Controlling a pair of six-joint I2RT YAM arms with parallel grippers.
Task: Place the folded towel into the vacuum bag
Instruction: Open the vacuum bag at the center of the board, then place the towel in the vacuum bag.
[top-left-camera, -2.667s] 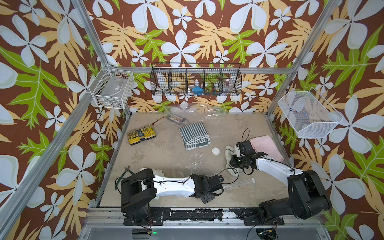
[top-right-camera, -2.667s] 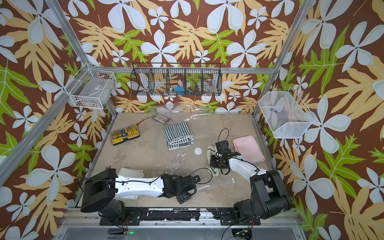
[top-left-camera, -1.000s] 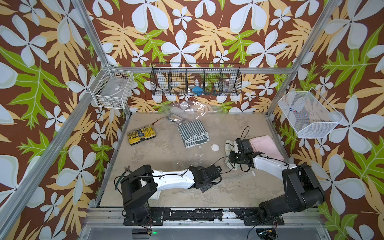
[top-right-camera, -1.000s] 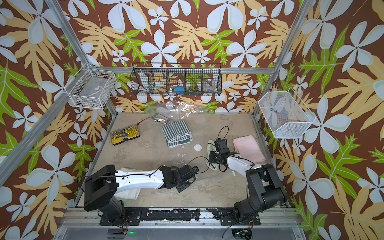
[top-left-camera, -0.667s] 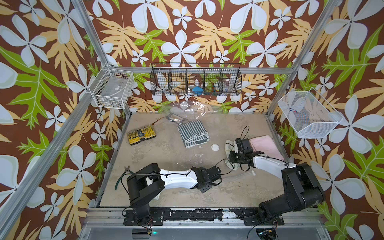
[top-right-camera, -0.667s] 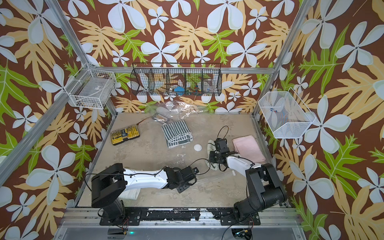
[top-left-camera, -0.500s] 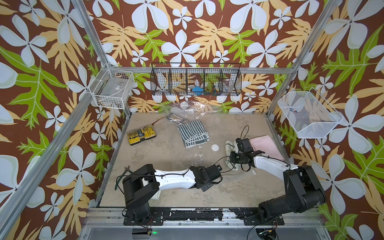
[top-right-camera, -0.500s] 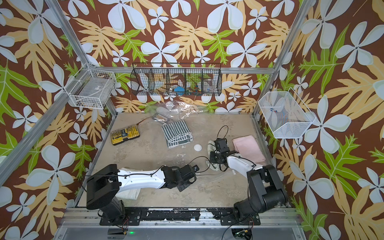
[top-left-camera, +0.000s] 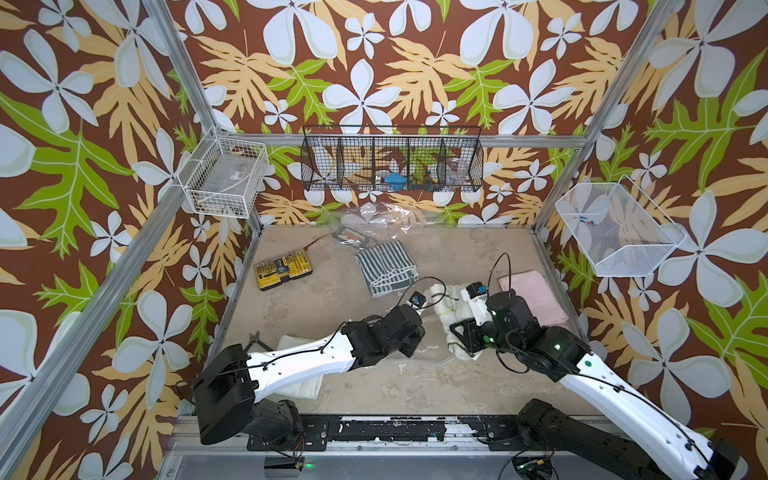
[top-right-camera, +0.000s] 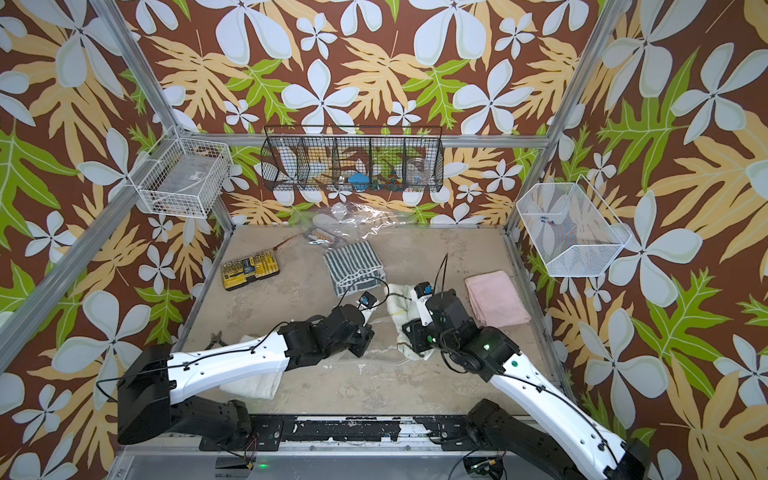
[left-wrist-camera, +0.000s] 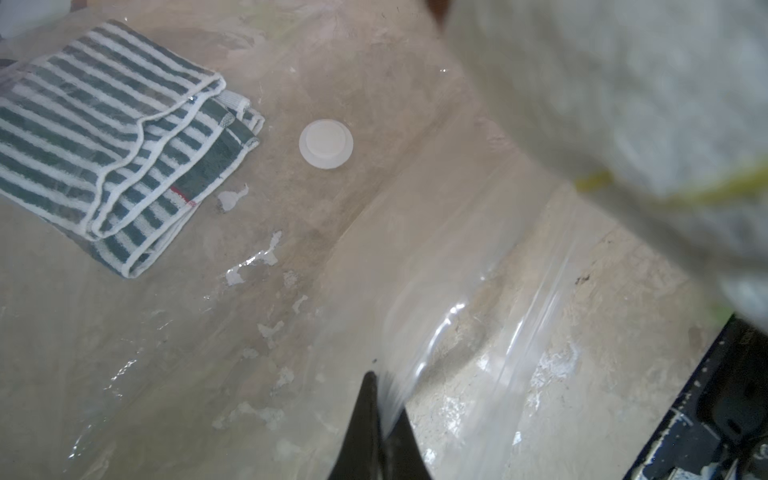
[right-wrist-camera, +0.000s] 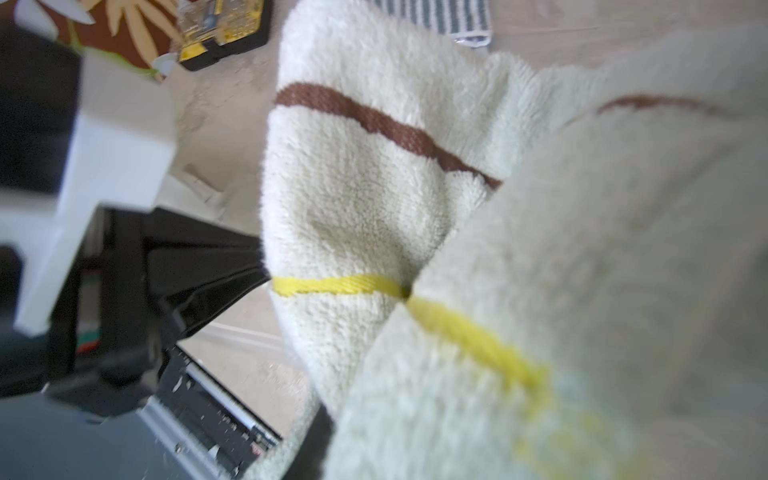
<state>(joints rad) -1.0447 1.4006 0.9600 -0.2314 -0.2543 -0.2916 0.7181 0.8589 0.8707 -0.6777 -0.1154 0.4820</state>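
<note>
Both clamped: your left fingers (left-wrist-camera: 365, 424) pinch the vacuum bag (left-wrist-camera: 457, 332), right fingers (top-left-camera: 458, 334) hold the towel (top-left-camera: 446, 305), bag at its 10 o'clock.

Both top views are bright, evenly lit and sharp, shadows on the tabletop (top-left-camera: 415, 386) soft. Glare streaks the vacuum bag (left-wrist-camera: 457, 320) in the left wrist view, where the cream towel (left-wrist-camera: 623, 104) is out of focus; the right wrist view blurs its nearest folds.

The left tool (left-wrist-camera: 380, 424) is cut off at the left wrist view's edge, with vacuum bag (left-wrist-camera: 478, 332) film blurred at its tips. The cream towel (right-wrist-camera: 374, 187) fills the right wrist view, probably hiding the fingers of the right tool (top-left-camera: 457, 337). Contents of the wire basket (top-left-camera: 392, 164) are too small to name.
</note>
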